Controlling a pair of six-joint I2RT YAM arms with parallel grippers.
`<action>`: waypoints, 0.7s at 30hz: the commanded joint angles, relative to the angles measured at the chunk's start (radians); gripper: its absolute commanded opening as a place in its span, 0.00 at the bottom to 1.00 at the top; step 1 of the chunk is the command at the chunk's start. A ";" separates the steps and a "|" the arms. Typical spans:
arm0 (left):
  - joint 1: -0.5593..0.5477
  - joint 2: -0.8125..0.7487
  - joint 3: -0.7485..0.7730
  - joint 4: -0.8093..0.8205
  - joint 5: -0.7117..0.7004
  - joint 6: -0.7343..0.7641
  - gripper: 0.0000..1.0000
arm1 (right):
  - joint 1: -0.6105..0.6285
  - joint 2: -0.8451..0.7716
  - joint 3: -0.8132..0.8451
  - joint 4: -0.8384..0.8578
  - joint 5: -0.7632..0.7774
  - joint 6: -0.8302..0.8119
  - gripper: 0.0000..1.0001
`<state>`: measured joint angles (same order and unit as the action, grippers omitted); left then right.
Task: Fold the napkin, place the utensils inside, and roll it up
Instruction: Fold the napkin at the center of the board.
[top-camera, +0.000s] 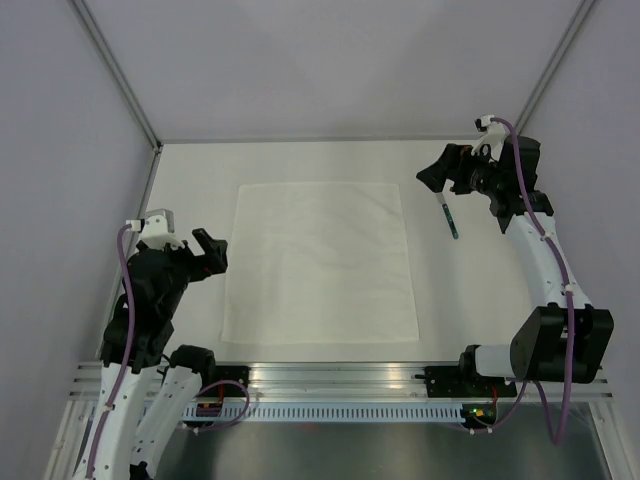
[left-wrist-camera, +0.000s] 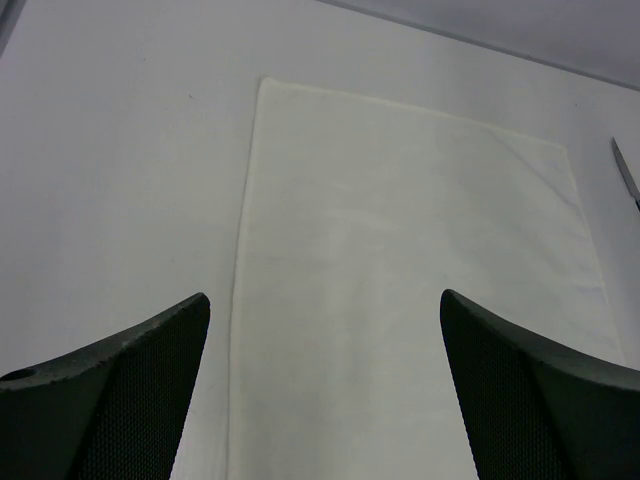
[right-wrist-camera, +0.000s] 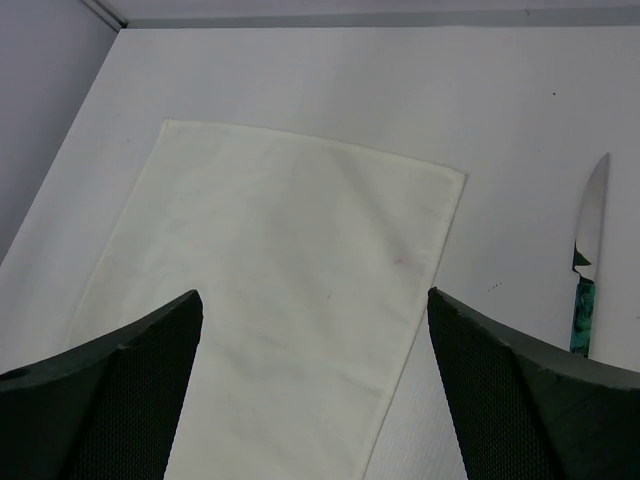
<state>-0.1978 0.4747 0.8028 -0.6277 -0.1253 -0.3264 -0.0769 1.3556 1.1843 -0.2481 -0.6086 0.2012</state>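
The white napkin (top-camera: 320, 262) lies flat as a big square in the middle of the table; it also fills the left wrist view (left-wrist-camera: 400, 290) and the right wrist view (right-wrist-camera: 270, 290). One utensil, a knife (top-camera: 447, 217) with a silvery blade and teal handle, lies just right of the napkin's far right corner; the right wrist view shows the knife (right-wrist-camera: 588, 260) too. My left gripper (top-camera: 210, 253) hovers open beside the napkin's left edge. My right gripper (top-camera: 432, 177) hangs open above the far right corner, close to the knife. Neither gripper holds anything.
Purple-grey walls enclose the table on the left, back and right. A metal rail (top-camera: 330, 385) runs along the near edge with both arm bases on it.
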 joint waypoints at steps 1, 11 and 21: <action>0.005 -0.008 -0.004 -0.006 0.026 -0.016 1.00 | -0.004 -0.032 -0.002 0.004 0.003 -0.011 0.98; 0.003 0.033 0.019 0.005 0.023 -0.007 1.00 | 0.208 -0.032 0.008 -0.020 0.179 -0.129 0.98; 0.003 0.149 0.238 -0.009 -0.069 0.020 1.00 | 0.984 0.203 0.093 -0.016 0.547 -0.247 0.86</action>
<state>-0.1978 0.6098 0.9276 -0.6426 -0.1493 -0.3252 0.7940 1.5036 1.2263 -0.2470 -0.1997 0.0010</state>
